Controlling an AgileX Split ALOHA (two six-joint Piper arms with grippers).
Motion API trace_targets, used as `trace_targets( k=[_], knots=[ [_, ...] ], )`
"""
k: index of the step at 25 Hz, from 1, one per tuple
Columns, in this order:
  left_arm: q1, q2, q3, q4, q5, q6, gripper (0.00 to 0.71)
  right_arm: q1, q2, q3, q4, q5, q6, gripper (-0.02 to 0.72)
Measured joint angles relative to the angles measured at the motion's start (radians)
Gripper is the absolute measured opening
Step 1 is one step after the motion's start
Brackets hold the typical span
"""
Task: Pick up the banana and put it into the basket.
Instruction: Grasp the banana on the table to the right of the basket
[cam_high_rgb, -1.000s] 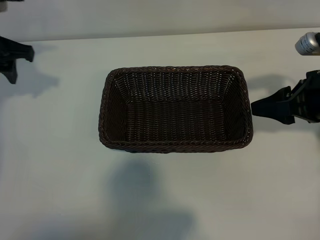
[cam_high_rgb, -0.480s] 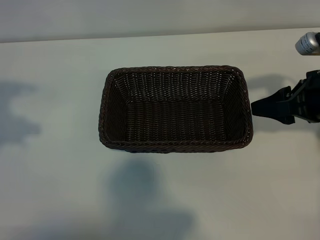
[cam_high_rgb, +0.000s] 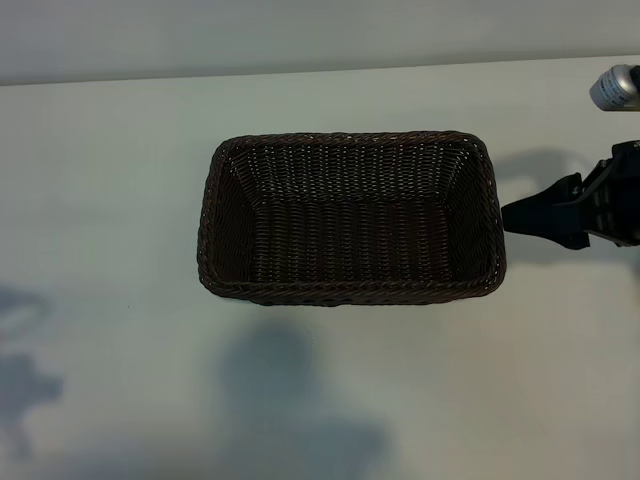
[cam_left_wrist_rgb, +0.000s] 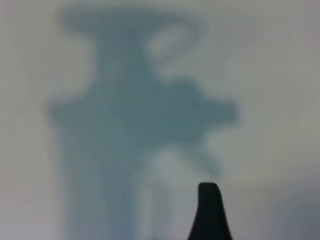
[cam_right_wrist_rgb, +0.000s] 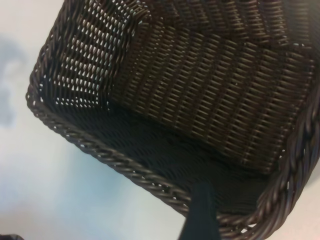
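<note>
On the table, dark-brown woven basket (cam_high_rgb: 350, 215), right gripper (cam_high_rgb: 545, 212) beside it, jaws apart, holding nothing.

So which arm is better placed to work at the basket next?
Right, probably. The right gripper hangs open just off the basket's right end. The left gripper is outside the exterior view, facing only bare table. No banana shows anywhere, so who should fetch it cannot be told.

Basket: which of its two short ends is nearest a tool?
The right end of the basket in the exterior view: the right tool sits just outside its rim; beside the left end lies only table.
</note>
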Motion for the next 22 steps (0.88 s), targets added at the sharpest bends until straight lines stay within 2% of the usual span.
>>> trace_targets(
  k=[2,9,22],
  knots=[
    [0.000,-0.070,0.041,-0.001,0.008,-0.001,0.558,0.000,0.000,0.000,0.000,0.001,0.000,0.581],
    [0.000,-0.219,0.046,-0.036,0.007,-0.001,0.558,0.000,0.000,0.000,0.000,0.002,0.000,0.581],
    [0.000,-0.274,0.046,-0.043,0.008,0.003,0.558,0.000,0.000,0.000,-0.004,0.007,0.000,0.581]
  ],
)
